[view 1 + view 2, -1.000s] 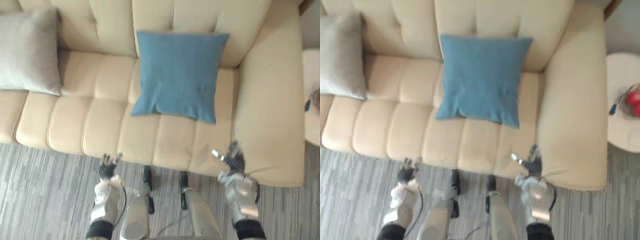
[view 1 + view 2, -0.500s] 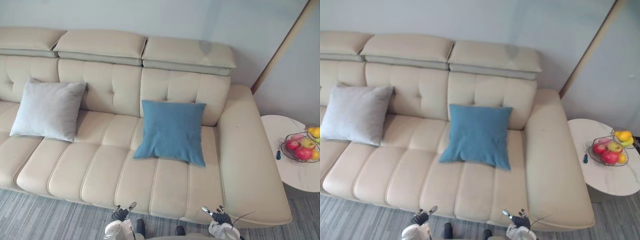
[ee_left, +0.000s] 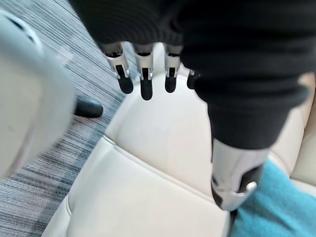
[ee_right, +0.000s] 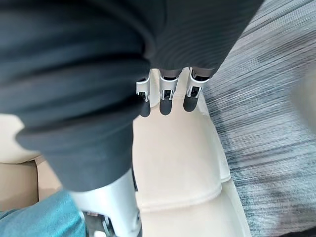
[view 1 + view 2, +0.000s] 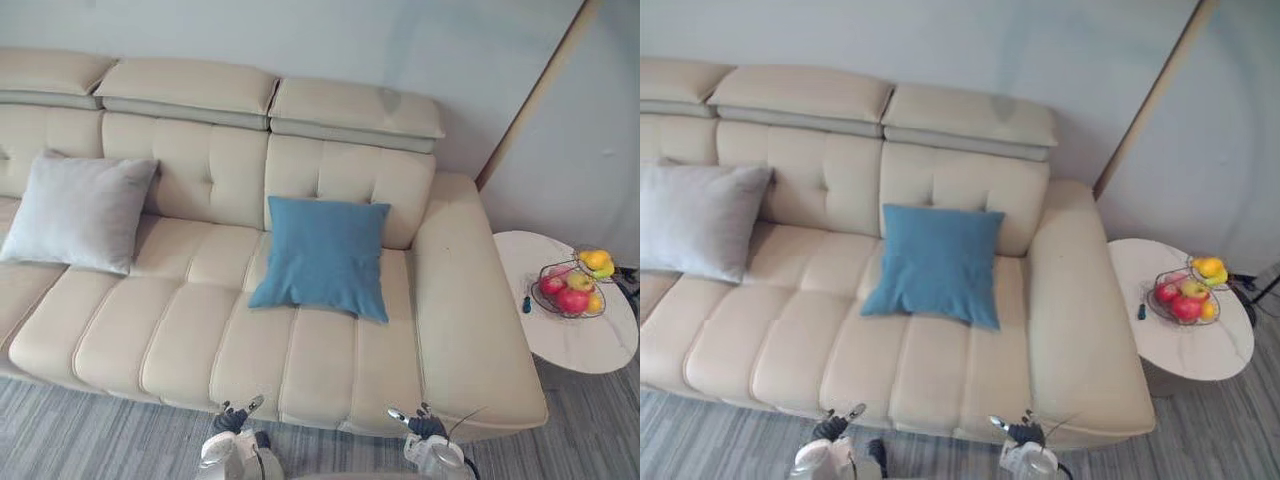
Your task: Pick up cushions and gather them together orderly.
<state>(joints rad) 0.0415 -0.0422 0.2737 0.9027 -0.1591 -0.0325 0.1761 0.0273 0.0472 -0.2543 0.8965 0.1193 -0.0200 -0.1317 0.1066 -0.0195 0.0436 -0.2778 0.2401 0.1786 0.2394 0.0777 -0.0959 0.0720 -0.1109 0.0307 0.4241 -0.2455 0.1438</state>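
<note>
Blue cushion (image 5: 322,257): sofa (image 5: 470,330) centre.
Grey cushion (image 5: 78,211): its nine o'clock.
Left hand (image 5: 228,432): seven o'clock, fingers slack, empty.
Right hand (image 5: 425,438): five o'clock, slack, empty.

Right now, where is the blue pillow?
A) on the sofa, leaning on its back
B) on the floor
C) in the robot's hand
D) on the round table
A: the blue cushion sits on the sofa seat, leaning against the backrest.
</note>
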